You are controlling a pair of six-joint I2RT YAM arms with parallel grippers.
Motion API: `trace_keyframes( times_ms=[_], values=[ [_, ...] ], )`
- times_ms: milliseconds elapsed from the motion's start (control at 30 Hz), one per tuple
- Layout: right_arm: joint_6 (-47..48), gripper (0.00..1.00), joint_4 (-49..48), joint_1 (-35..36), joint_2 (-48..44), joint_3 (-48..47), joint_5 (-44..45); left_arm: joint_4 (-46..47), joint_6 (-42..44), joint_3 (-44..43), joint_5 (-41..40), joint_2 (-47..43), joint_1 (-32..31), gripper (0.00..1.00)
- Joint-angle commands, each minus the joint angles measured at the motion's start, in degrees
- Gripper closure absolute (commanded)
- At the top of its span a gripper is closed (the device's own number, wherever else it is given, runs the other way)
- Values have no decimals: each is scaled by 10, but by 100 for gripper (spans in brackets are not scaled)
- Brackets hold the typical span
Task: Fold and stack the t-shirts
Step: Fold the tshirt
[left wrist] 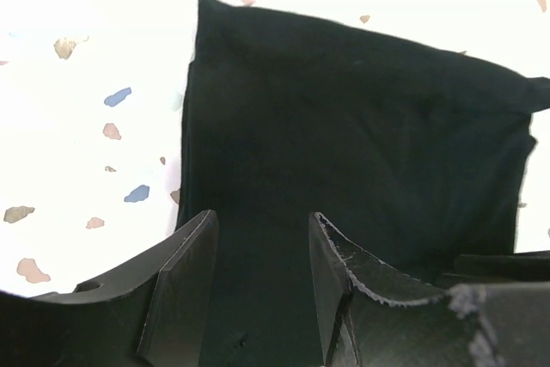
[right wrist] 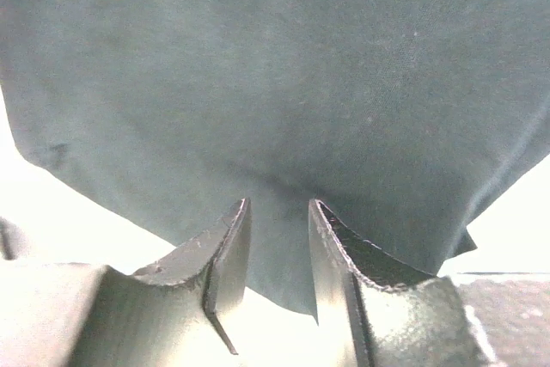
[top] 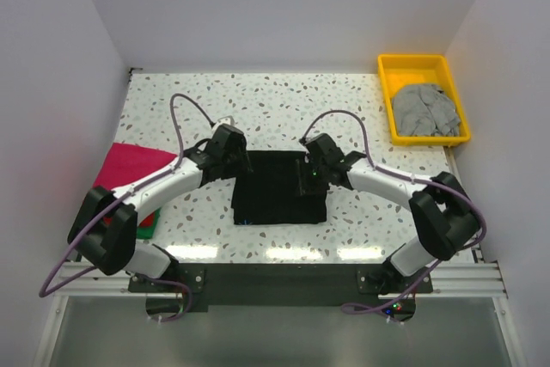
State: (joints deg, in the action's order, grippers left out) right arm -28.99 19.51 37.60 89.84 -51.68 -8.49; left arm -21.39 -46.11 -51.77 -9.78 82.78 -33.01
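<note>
The black t-shirt [top: 279,188] lies folded into a rectangle on the table between the arms. My left gripper [top: 236,159] is over its far left corner. In the left wrist view this gripper [left wrist: 262,242] is open, with the black t-shirt [left wrist: 361,126] lying flat under and between the fingers. My right gripper [top: 308,169] is over the shirt's right part. In the right wrist view it [right wrist: 279,229] stands partly open, with the shirt lying flat below the narrow gap. The magenta t-shirt [top: 129,165] lies at the left. Red [top: 151,217] and green [top: 146,231] cloth peek out beside the left arm. The grey t-shirt [top: 423,109] is crumpled in the tray.
The yellow tray [top: 389,75] stands at the back right corner. White walls close in the speckled table [top: 284,100] at the back and both sides. The left arm's forearm lies over the magenta shirt's near edge.
</note>
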Motion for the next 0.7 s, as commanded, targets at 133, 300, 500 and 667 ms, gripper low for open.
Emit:
trace_keyframes(
  times_ms=[133, 300, 500, 667],
  values=[
    [-4, 60, 55, -3, -57, -86, 73, -9, 22, -9, 3, -35, 1, 49],
    [-5, 67, 41, -53, 16, -153, 59, 19, 14, 22, 24, -31, -6, 50],
    [-5, 72, 21, -127, 124, -199, 37, 70, 1, 70, 44, -18, -29, 51],
    [10, 74, 36, -155, 204, -233, 44, 93, -12, 92, 50, 7, -50, 52]
  ],
)
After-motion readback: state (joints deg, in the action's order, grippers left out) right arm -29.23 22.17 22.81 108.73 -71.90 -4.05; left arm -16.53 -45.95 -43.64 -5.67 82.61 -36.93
